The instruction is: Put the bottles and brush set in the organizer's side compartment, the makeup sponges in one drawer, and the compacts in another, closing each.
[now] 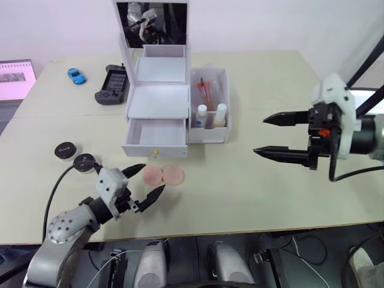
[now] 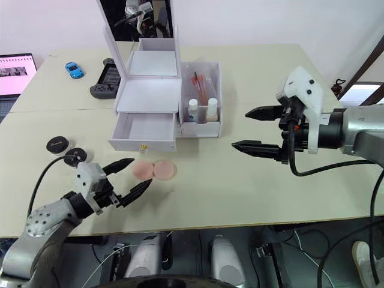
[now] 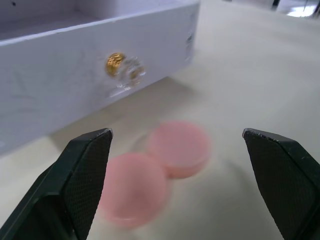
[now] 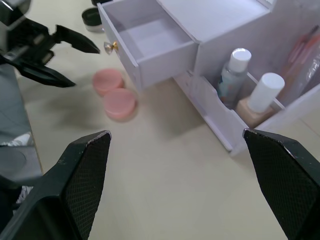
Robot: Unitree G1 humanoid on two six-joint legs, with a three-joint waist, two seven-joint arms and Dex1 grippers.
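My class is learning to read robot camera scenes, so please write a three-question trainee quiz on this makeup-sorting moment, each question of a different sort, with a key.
1. True or false: the two bottles already stand in the side compartment.
2. Multiple choice: the makeup sponges lie (A) in the open drawer, (B) on the table in front of the open drawer, (C) beside the blue toy car.
3. Fill in: the left gripper, fingers open, points toward the ______.

Key: 1 true. 2 B. 3 makeup sponges; the compacts lie on the table to the robot's left of that gripper.
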